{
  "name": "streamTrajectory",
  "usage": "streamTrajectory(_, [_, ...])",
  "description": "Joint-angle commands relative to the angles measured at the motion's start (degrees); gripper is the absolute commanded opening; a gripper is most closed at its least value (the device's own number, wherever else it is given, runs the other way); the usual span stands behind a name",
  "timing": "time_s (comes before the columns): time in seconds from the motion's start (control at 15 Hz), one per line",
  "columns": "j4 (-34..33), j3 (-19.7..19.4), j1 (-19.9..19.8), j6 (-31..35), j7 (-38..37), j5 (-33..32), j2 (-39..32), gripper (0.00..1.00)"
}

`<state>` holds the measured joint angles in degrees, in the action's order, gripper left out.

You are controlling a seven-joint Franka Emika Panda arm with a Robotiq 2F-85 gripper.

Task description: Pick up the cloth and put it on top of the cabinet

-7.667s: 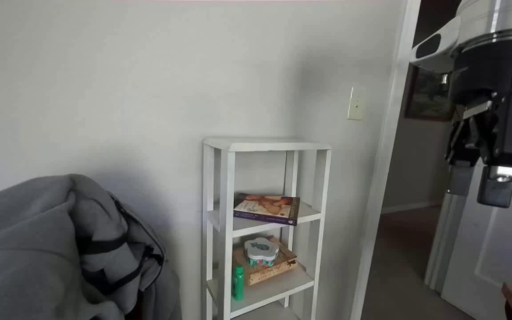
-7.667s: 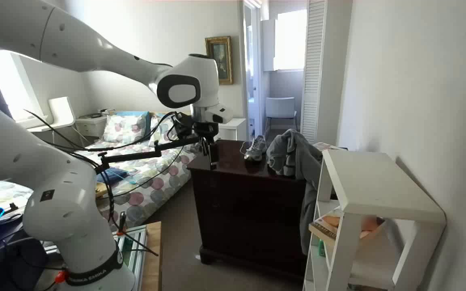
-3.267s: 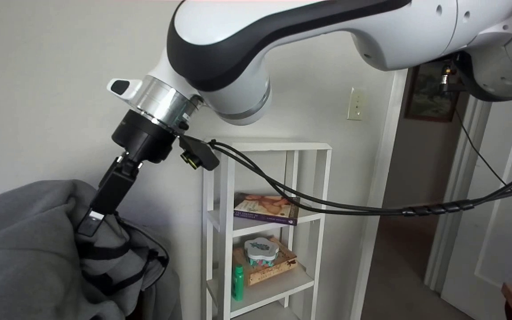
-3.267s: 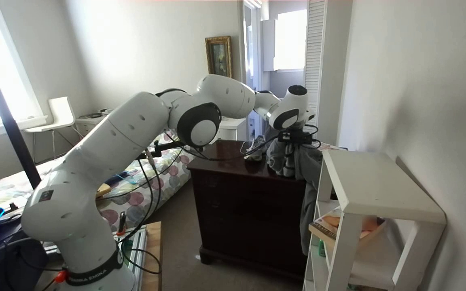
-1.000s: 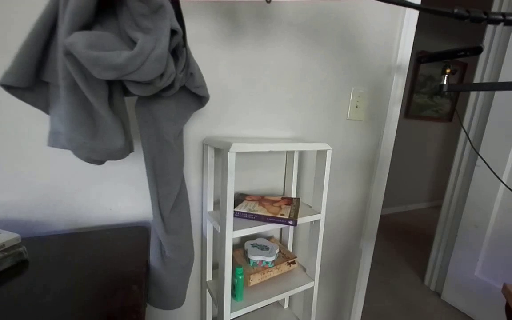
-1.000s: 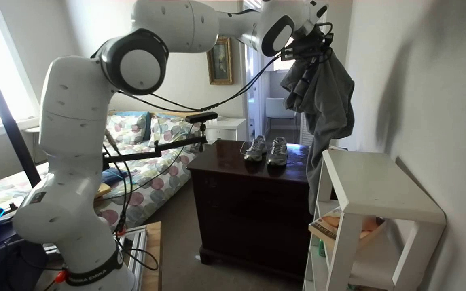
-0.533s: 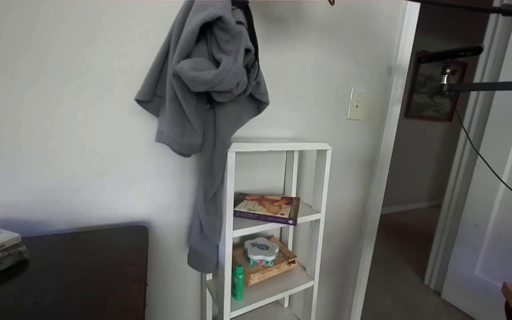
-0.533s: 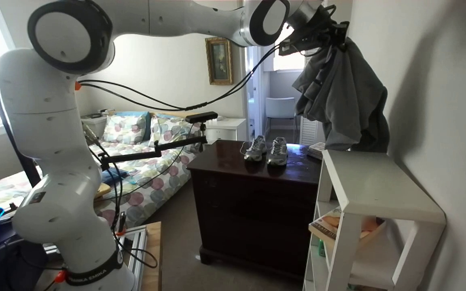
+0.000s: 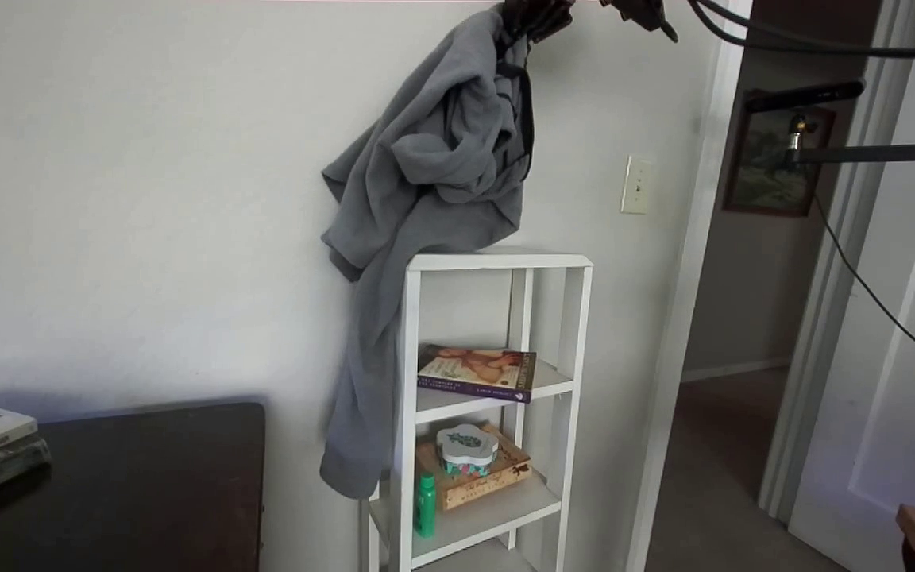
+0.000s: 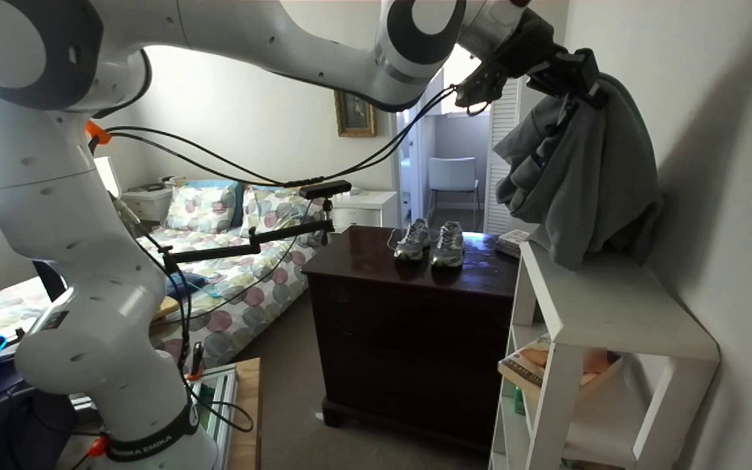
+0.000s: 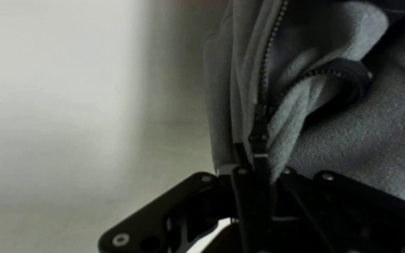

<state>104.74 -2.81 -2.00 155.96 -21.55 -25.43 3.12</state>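
Cloth (image 9: pixel 449 167) (a grey zipped garment) hangs partly over the white shelf (image 10: pixel 630 320), probably the task's cabinet; contact with the shelf's top is unclear. The fingers (image 10: pixel 589 70) are clamped on its upper bunch, so the loose length drops slack beside the shelf. The high hold presumably lets the bulk clear the edge before lowering.
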Motion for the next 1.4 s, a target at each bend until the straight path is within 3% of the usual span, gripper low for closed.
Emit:
streamTrajectory(0.0, [4.99,0.05,-1.87,-3.16,-14.31,-8.34,3.75,0.02])
streamTrajectory(0.2, [6.03,0.71,-3.49,-10.28,-26.46,-17.96,4.95,0.02])
streamTrajectory(0.4, [6.21,1.90,-3.65,-21.03,-32.35,-23.28,5.08,0.02])
streamTrajectory(0.47, [4.55,0.67,-3.15,-16.17,-28.24,-19.65,2.96,0.08])
streamTrajectory(0.6, [4.64,1.10,-2.98,-19.79,-30.02,-20.80,3.11,0.08])
streamTrajectory(1.0, [4.64,1.18,-3.06,-20.12,-30.22,-20.85,3.14,0.08])
streamTrajectory(1.07, [4.64,1.18,-3.06,-20.12,-30.22,-20.85,3.14,0.02])
streamTrajectory(1.33, [4.33,-0.37,-4.41,-20.75,-32.14,-21.04,2.06,0.02])
